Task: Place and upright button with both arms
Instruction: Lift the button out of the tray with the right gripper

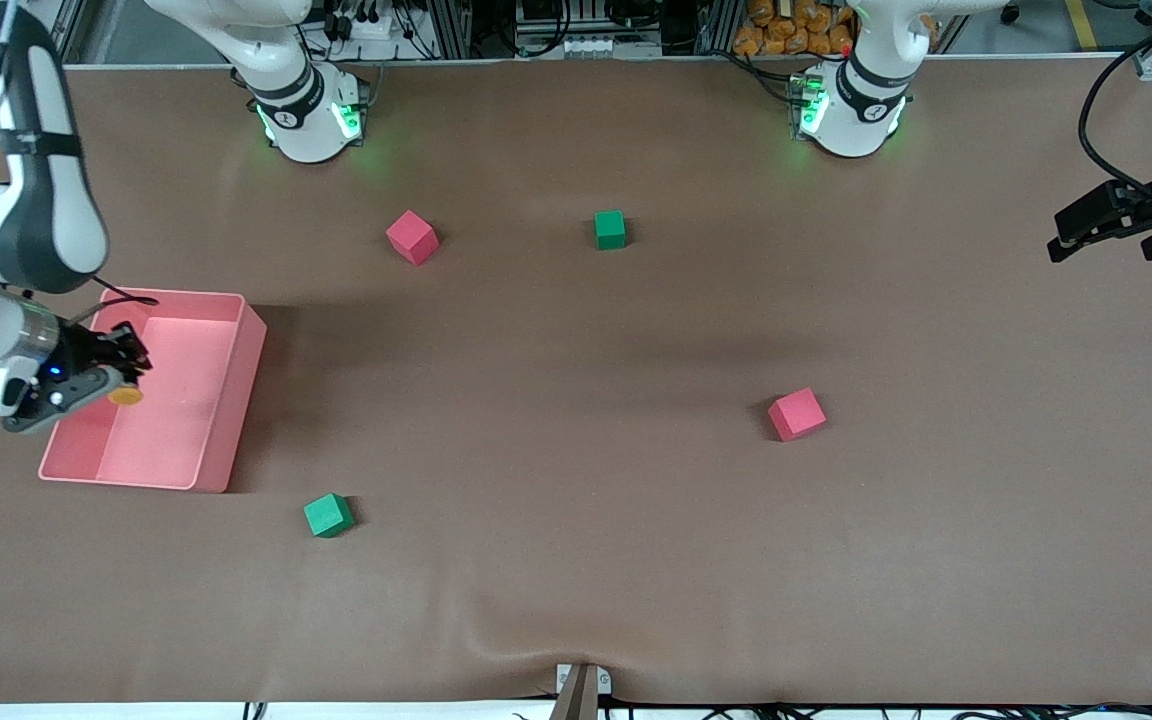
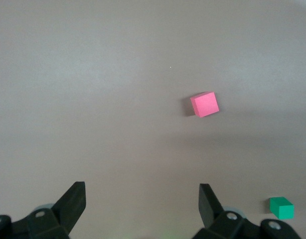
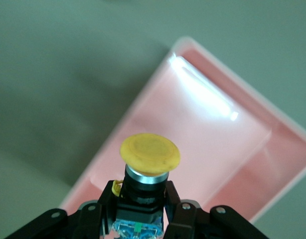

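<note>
My right gripper (image 1: pixel 116 375) is shut on the button (image 1: pixel 125 395), whose orange cap points out past the fingertips, over the pink tray (image 1: pixel 221 400) at the right arm's end of the table. In the right wrist view the button (image 3: pixel 149 164) shows its round orange cap, silver ring, black body and bluish end between the black fingers (image 3: pixel 180 206), with the tray (image 3: pixel 252 149) below. My left gripper (image 1: pixel 1106 228) is open and empty, up over the left arm's end of the table; in the left wrist view (image 2: pixel 142 199) only bare table lies between its fingers.
A pink-red cube (image 1: pixel 412 237) and a green cube (image 1: pixel 610 229) lie near the bases. Another pink-red cube (image 1: pixel 797 414) lies mid-table, seen also in the left wrist view (image 2: pixel 204 104). A green cube (image 1: pixel 328 515) lies beside the tray, nearer the front camera.
</note>
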